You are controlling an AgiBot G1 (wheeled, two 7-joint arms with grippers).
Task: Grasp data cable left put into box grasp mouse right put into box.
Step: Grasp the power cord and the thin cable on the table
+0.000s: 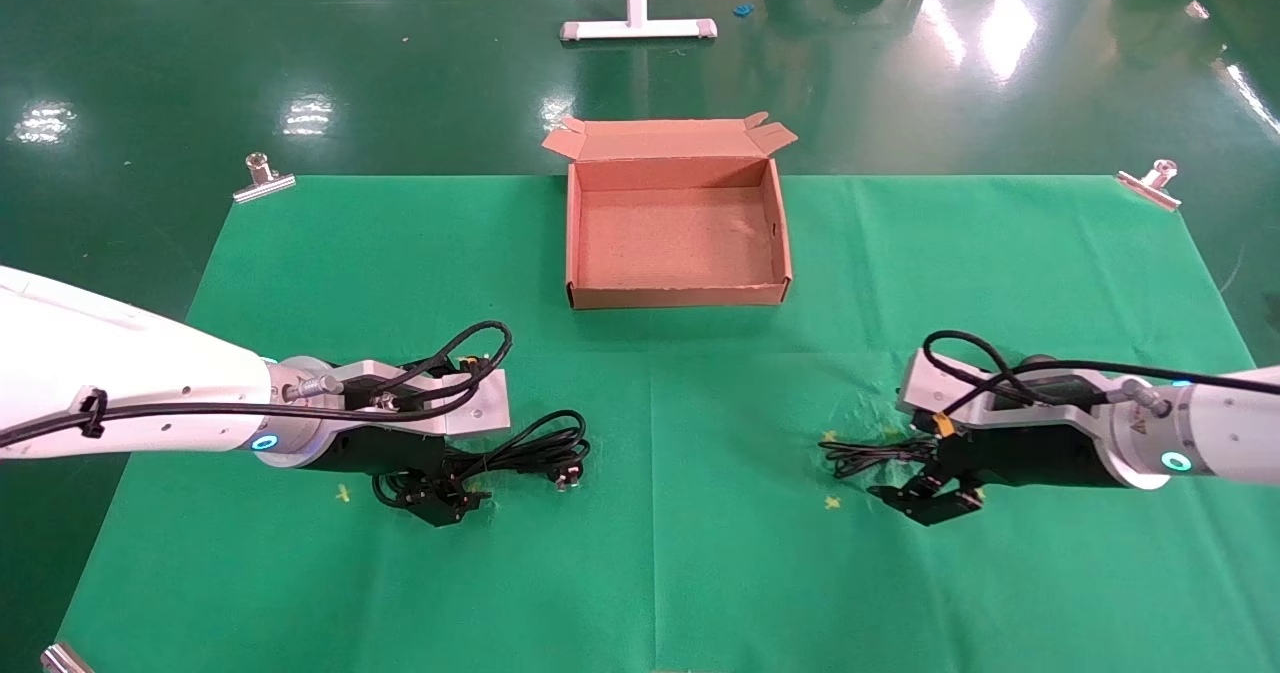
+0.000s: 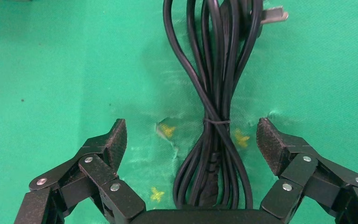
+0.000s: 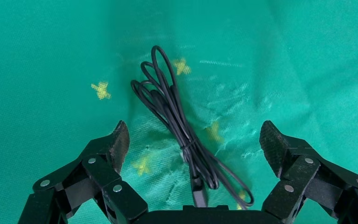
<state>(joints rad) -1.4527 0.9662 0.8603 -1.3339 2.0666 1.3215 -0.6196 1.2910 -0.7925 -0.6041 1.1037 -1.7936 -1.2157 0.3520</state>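
**Both grippers low over their cords, jaws spread, nothing gripped**

Left side. The left gripper (image 1: 447, 498) sits low over the near-left part of the worktop (image 1: 700, 553), directly above the data cable (image 1: 520, 450). In the left wrist view the jaws stand wide apart with the bundled cable (image 2: 213, 135) running straight between them, its long axis at right angles to the line on which the jaws would close. The tie at its waist lies almost level with the fingertips (image 2: 116, 140), roughly centred in the gap. The far loops and the plug (image 2: 270, 16) extend beyond the fingers. Judgement: closing here should catch the bundle across its narrowest part; no sideways correction looks needed.

Centre. The box (image 1: 572, 243) stands at the far middle of the worktop, lid back, nothing in it, about equally far from either arm.

Right side. The right gripper (image 1: 930, 498) hovers low over the near-right area, jaws likewise apart. The mouse cord (image 3: 182, 135) lies between them but runs obliquely, slanting across the gap rather than straight along it. The mouse body is not visible in the right wrist view; in the head view it appears to be hidden under the wrist. Judgement: from here a closure would take cord only, not the mouse itself.
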